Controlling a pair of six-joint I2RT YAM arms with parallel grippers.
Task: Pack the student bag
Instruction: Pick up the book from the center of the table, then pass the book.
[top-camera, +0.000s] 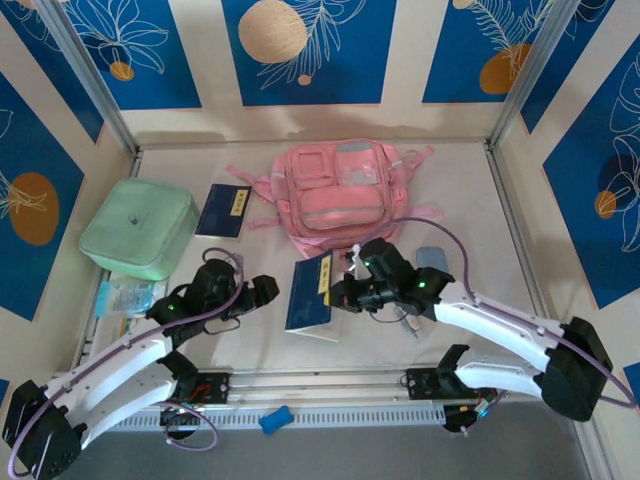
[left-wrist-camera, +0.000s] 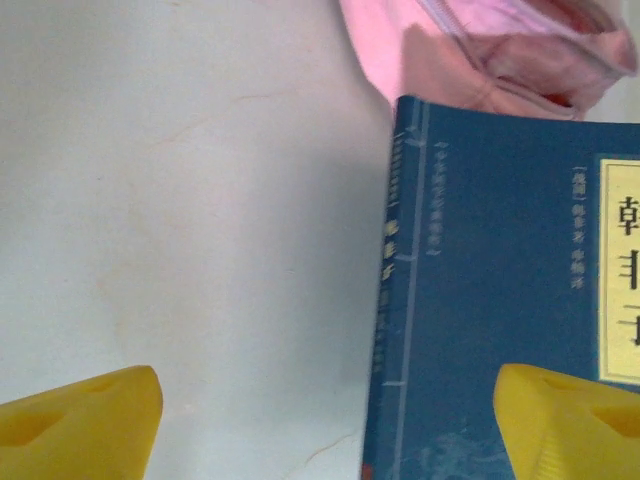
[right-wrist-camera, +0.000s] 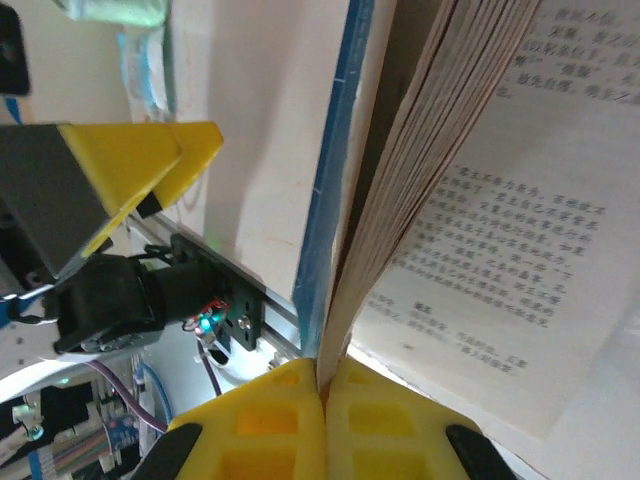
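Pink fabric backpack (top-camera: 340, 195) sits back-centre on pale table (top-camera: 480, 220); mint green square soft case (top-camera: 138, 227) at left, w/ small dark blue flat book (top-camera: 224, 210) btwn them. Just in front of backpack: blue paperback book (top-camera: 311, 292). Clear plastic packet (top-camera: 128, 296) in front of case.

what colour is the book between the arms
Dark blue book with a pale yellow title label; left wrist view shows it best.
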